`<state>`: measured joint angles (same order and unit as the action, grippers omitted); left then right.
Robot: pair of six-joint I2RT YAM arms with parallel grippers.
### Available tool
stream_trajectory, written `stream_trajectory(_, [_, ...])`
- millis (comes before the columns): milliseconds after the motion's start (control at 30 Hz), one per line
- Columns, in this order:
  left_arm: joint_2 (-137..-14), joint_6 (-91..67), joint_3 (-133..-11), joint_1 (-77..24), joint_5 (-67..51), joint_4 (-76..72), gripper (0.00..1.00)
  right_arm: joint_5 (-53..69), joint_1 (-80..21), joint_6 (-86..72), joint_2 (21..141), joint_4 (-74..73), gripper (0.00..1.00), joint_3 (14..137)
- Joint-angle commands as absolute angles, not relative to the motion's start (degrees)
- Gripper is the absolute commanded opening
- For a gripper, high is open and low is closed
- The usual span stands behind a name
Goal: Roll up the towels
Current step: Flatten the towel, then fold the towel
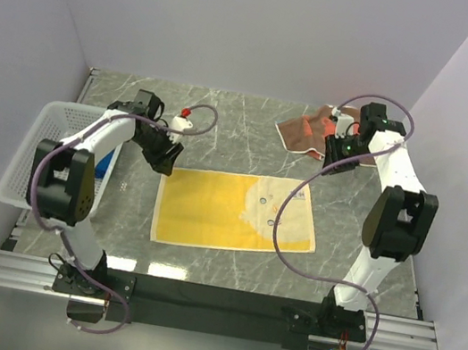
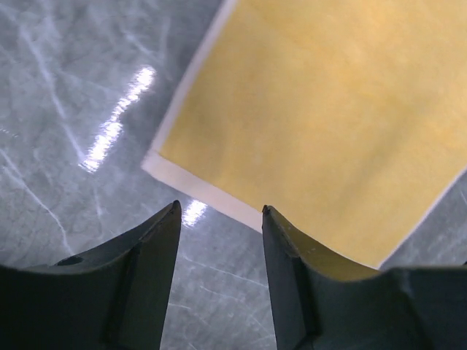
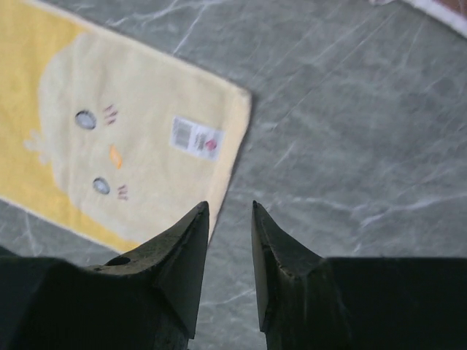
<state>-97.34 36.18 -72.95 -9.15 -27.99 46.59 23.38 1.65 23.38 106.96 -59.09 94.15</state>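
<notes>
A yellow towel [image 1: 227,212] lies spread flat in the middle of the table, its paler cream end with a chick face [image 3: 109,138] to the right. My left gripper [image 1: 164,159] hovers at its far left corner [image 2: 164,164], open [image 2: 220,207], with bare table between the jaws. Just off the towel's far right corner, my right gripper [image 1: 336,161] also stands open [image 3: 229,204] and holds nothing. A brown-and-orange towel [image 1: 304,135] lies crumpled at the back right. A blue towel [image 1: 107,162] shows inside the basket.
A white mesh basket [image 1: 34,149] stands at the table's left edge beside the left arm. A purple cable [image 1: 283,229] from the right arm hangs over the yellow towel's right end. White walls close in the left, back and right.
</notes>
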Motion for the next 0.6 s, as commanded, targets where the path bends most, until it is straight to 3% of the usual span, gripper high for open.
stream_trajectory(0, [-101.0,30.1,-77.9,-8.2,-27.1,44.7,0.54,20.6,1.0,21.4,112.2,-55.1,0.38,98.7])
stream_trajectory(267, [-106.1,27.7,-80.9,-5.3,-26.3,45.0,0.61,17.1,-2.4,19.8,120.8,-51.9,0.45,101.9])
stream_trajectory(567, [-108.0,26.5,-80.2,-4.7,-25.2,44.3,0.61,14.7,-5.4,19.2,125.7,-49.2,0.45,102.2])
